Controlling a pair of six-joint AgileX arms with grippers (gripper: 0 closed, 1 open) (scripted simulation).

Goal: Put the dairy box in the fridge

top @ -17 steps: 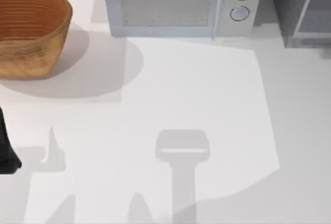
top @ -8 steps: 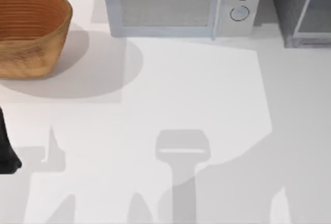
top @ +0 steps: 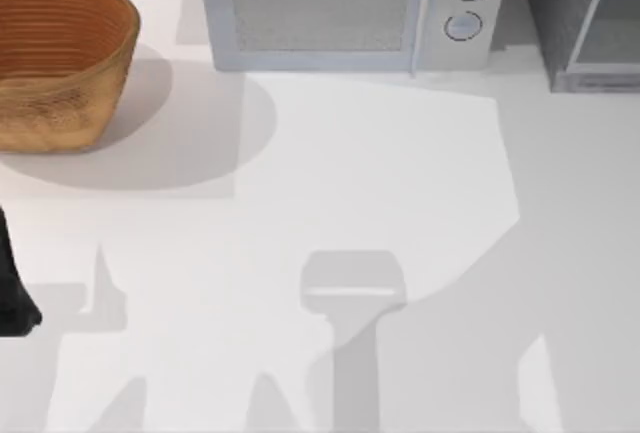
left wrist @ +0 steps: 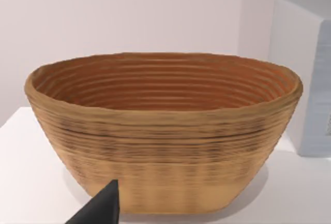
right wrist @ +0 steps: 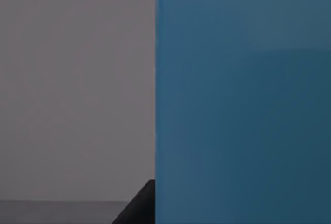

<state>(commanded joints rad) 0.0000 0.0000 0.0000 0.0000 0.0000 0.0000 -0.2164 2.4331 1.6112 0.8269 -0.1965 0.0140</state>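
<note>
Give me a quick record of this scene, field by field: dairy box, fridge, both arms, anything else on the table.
dairy box: blue face close before the right wrist camera
fridge: dark grey cabinet, table's back right corner
left arm: parked at the table's left edge, facing the basket
right arm: a dark fingertip beside the box
other: wicker basket back left; microwave back centre

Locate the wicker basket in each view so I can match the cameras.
Top view: basket at the table's far left, left of the microwave.
Left wrist view: basket straight ahead, upright, hollow showing, the microwave's pale side next to it.
Right wrist view: faces the dairy box close up, blue side on.
Shared landmark: the microwave, beside the basket in the top and left wrist views.
</note>
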